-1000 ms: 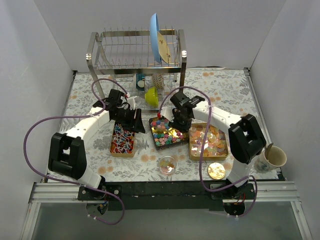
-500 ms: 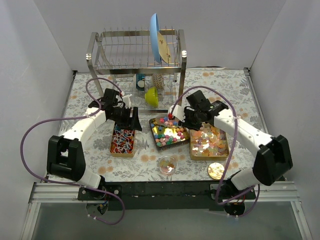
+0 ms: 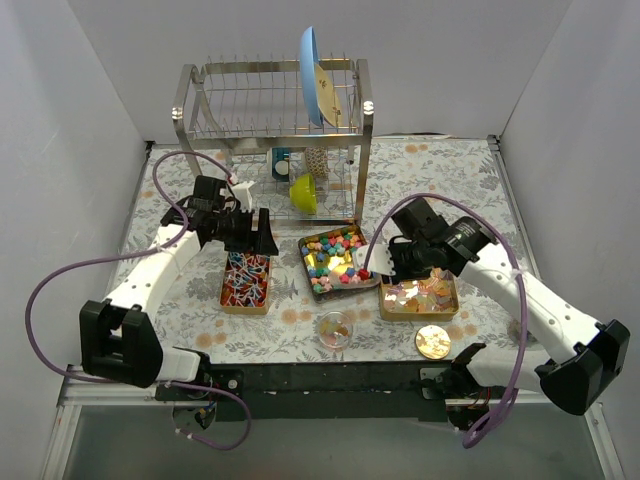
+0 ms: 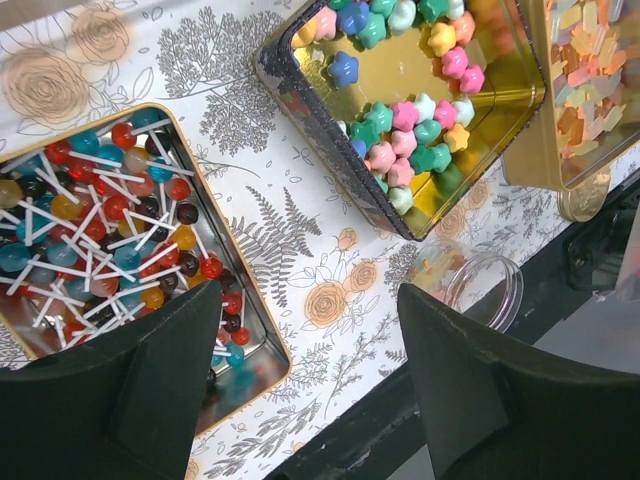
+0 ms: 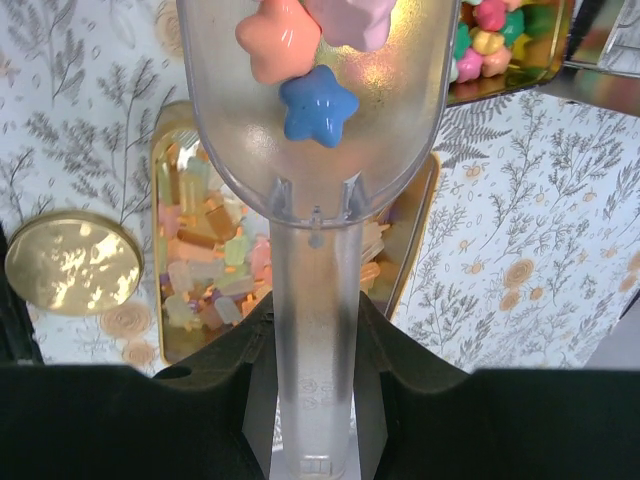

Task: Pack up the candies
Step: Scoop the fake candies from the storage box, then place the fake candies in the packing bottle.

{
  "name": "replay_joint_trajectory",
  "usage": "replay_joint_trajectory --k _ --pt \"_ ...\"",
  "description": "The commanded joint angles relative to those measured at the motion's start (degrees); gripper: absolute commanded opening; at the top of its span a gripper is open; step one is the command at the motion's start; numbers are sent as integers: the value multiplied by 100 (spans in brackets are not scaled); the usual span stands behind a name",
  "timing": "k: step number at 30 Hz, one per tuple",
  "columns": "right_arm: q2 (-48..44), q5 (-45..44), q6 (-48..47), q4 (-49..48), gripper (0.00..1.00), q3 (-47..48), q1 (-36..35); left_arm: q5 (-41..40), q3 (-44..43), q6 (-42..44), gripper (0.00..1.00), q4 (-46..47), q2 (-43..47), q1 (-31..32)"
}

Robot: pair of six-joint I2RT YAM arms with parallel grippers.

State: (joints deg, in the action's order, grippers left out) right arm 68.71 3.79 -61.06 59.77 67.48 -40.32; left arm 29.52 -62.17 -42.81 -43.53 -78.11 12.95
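The candies lie in three gold tins: lollipops in the left tin, star-shaped sweets in the middle tin, pastel cubes in the right tin. My right gripper is shut on the handle of a clear plastic scoop. The scoop carries an orange, a pink and a blue star candy above the right side of the star tin. My left gripper is open and empty, over the table between the lollipop tin and the star tin. A small clear jar stands near the front edge.
A round gold lid lies in front of the right tin. A metal dish rack with a blue plate stands at the back, a yellow-green cup under it. The black front rail runs along the table's near edge.
My right arm has lifted the scoop out of the star tin with candies in it and swung right, toward the cube tin. My left gripper has drawn back a little to the left.
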Motion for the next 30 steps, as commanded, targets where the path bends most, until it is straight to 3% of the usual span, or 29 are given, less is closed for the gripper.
replay_joint_trajectory --k 1,9,30 --pt "-200 -518 -556 755 1 28 -362 -166 214 62 71 81 507 -99" --pt "362 -1521 58 1028 1 142 -1539 -219 495 88 71 108 884 -521" --pt "1566 -3903 375 1520 1 678 -2964 -394 979 -35 72 327 1447 -715"
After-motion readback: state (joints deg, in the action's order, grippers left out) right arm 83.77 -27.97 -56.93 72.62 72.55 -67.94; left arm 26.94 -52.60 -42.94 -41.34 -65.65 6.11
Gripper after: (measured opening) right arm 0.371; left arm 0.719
